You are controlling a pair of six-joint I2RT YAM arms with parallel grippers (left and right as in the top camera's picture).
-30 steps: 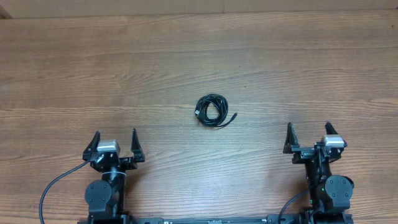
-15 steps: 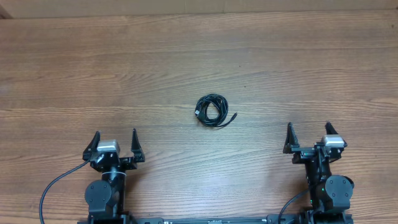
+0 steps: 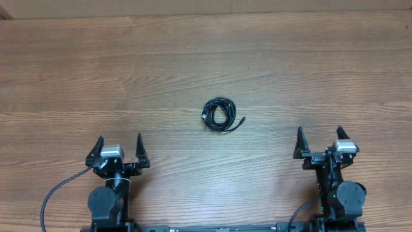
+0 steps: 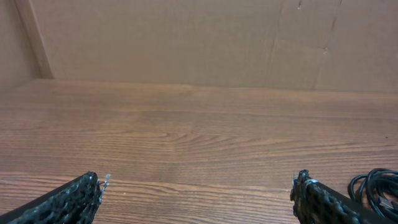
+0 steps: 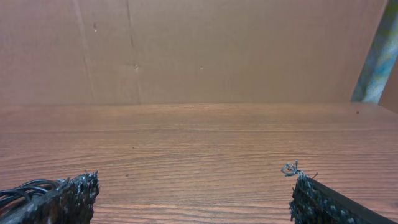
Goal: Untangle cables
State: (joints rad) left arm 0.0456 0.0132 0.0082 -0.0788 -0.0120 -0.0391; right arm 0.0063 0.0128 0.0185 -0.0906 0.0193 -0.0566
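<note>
- Nearest, along the front edge of the wooden surface (image 3: 193, 51), the left fingers (image 3: 140, 148) are standing wide open, holding nothing.
- Level with them, well off to the other side, the right fingers (image 3: 300, 142) are likewise gaping open and empty.
- Farther out, between the two arms, the cables (image 3: 221, 115) are lying as one small coiled bundle, roughly round, with a plug end poking toward the right arm.
- The bundle is sitting ahead and inward of both pairs of fingers, about equally near each, so either arm is looking fit to reach first.
- Beyond it, bare wood is running back to a cardboard wall (image 4: 186, 37).

smooth wood-grain table (image 3: 193, 58), glossy black cables (image 3: 220, 114).
</note>
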